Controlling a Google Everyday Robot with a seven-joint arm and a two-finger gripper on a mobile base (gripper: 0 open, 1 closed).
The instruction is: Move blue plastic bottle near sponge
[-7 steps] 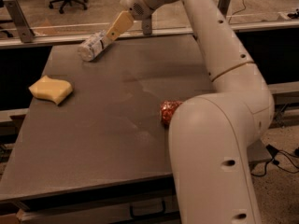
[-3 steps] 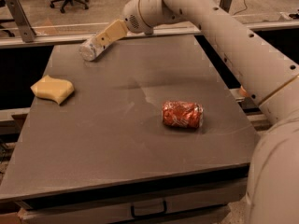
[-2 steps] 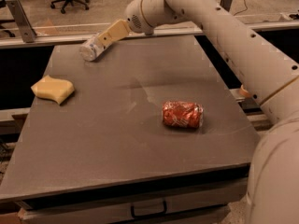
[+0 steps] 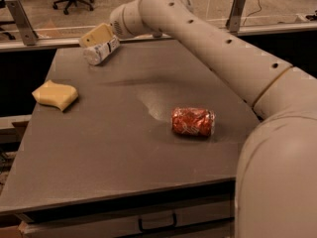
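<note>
The blue plastic bottle (image 4: 102, 50), clear with a pale label, lies tilted at the far left corner of the grey table (image 4: 114, 148). My gripper (image 4: 95, 37), tan at its end, is right over the bottle and clear of it, with the arm reaching in from the right. The sponge (image 4: 55, 94), a pale yellow wavy foam block, lies at the table's left edge, well in front of the bottle and apart from it.
A crushed red soda can (image 4: 193, 121) lies on its side right of the table's middle. My white arm (image 4: 223, 53) crosses the far right of the table. A rail with posts (image 4: 22, 15) runs behind the table, with office chairs beyond.
The gripper has slid further left and down over the bottle, covering less of it. The bottle, sponge and can have stayed about where they were.
</note>
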